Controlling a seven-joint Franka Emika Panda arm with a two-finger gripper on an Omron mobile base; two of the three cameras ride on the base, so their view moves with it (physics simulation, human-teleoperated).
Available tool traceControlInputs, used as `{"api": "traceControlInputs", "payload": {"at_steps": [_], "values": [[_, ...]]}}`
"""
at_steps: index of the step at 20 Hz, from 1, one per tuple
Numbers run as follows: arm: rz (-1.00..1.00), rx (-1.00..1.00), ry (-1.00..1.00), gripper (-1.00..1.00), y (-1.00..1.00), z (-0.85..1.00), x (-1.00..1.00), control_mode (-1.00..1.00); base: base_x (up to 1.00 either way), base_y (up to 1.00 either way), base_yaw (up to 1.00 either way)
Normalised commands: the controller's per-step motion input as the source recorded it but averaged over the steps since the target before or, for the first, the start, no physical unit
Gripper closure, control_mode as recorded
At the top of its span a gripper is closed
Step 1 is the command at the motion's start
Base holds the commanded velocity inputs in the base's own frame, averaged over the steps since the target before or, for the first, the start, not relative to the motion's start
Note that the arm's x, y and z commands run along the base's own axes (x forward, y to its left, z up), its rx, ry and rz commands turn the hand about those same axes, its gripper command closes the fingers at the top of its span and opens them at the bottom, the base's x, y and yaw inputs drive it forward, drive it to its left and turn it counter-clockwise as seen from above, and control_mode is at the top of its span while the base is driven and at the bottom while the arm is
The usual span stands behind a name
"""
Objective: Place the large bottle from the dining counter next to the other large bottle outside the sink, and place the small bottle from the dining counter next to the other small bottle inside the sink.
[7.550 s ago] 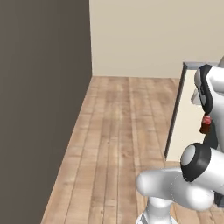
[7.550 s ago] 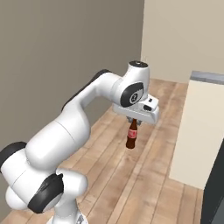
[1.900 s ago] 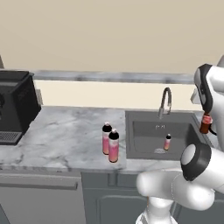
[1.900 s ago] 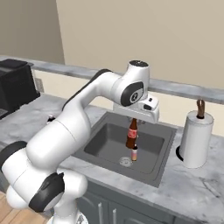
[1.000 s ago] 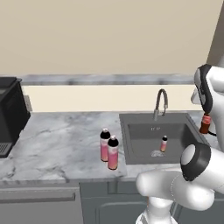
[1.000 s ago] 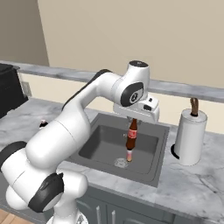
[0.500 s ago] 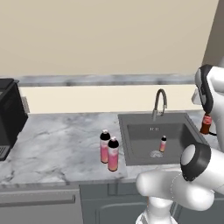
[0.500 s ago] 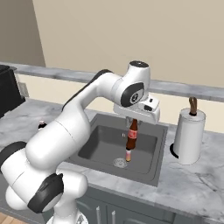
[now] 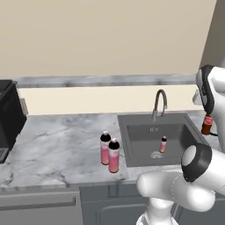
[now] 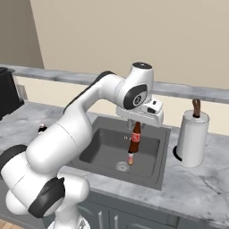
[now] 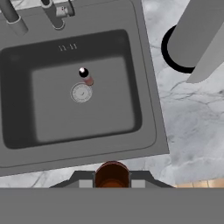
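Note:
My gripper (image 10: 136, 122) is shut on the neck of the small bottle (image 10: 134, 139), dark brown with a red label. It hangs upright, high over the sink (image 10: 103, 139). In the left base view the gripper (image 9: 207, 115) and this bottle (image 9: 206, 125) sit at the right edge. From the hand view its round top (image 11: 112, 171) shows between my fingertips. The other small bottle (image 11: 85, 75), pale pink with a dark cap, stands in the basin by the drain (image 11: 81, 92). Two large pink bottles (image 9: 105, 147) (image 9: 114, 154) stand side by side on the counter left of the sink (image 9: 137, 145). The dining counter is out of view.
A tall curved faucet (image 9: 159, 103) rises at the sink's back rim. A paper towel roll on a holder (image 10: 192, 137) stands on the marble counter right of the sink. A black coffee machine (image 9: 9, 119) sits at the counter's far left.
The base has driven from bare floor to the sink counter. Over the last second the views shifted only slightly. The gripper has kept its hold on the brown bottle.

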Motion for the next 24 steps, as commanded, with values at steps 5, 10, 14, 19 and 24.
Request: {"api": "traceControlInputs", "payload": {"at_steps": [5, 10, 14, 19, 24], "values": [[0.00, 0.00, 0.00, 1.00, 0.00, 0.00, 0.00, 1.00, 0.72, 0.37, 0.00], [0.00, 0.00, 0.00, 1.00, 0.00, 0.00, 0.00, 1.00, 0.70, 0.39, -0.05], [0.00, 0.00, 0.00, 1.00, 0.00, 0.00, 0.00, 1.00, 0.60, 0.59, -0.03], [0.00, 0.00, 0.00, 1.00, 0.00, 0.00, 0.00, 1.00, 0.53, 0.52, 0.00], [0.00, 0.00, 0.00, 1.00, 0.22, -0.07, 0.21, -1.00, 0.31, 0.35, 0.00]]}}
